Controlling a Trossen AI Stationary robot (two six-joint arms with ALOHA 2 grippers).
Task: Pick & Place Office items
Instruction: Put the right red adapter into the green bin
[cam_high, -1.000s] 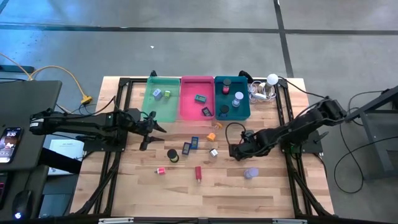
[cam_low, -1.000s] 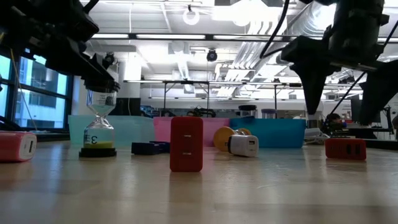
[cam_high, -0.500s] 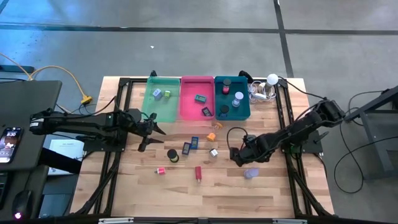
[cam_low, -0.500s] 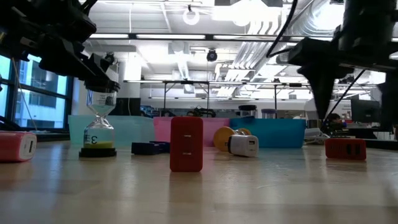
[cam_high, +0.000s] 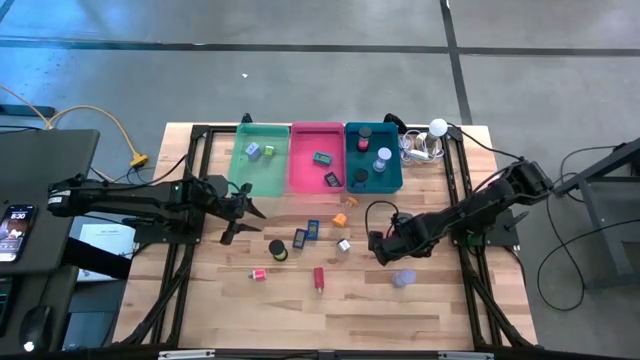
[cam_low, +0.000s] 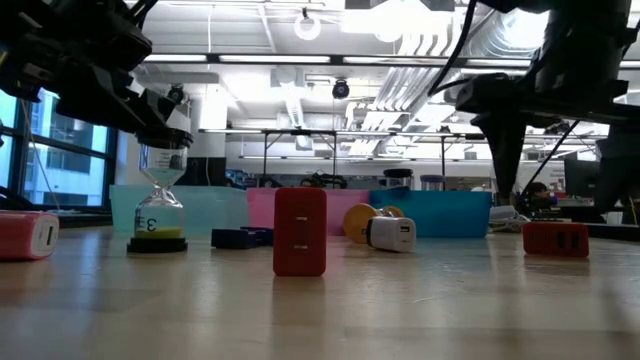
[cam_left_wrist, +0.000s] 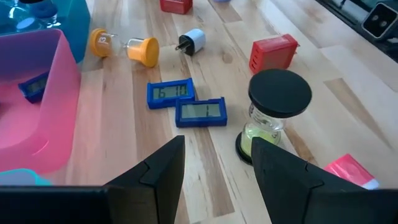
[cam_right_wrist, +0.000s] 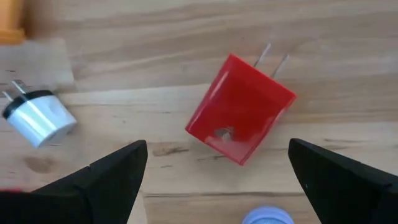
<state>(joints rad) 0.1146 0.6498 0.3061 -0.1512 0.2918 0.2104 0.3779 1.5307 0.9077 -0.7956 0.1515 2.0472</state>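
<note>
Right wrist view has the right gripper (cam_right_wrist: 214, 186) hanging over a red charger block (cam_right_wrist: 241, 107) lying flat on the worktop (cam_right_wrist: 186, 25), prongs pointing away, fingers spread wide and empty, with a white plug (cam_right_wrist: 38, 118) off to one side. I'd turn the wrist so the fingers line up with the block's long flat sides, since it lies at a slant, then come straight down without nudging it. The left gripper (cam_high: 243, 212) waits near the green tray (cam_high: 243, 170), fingers part open and holding nothing.
</note>
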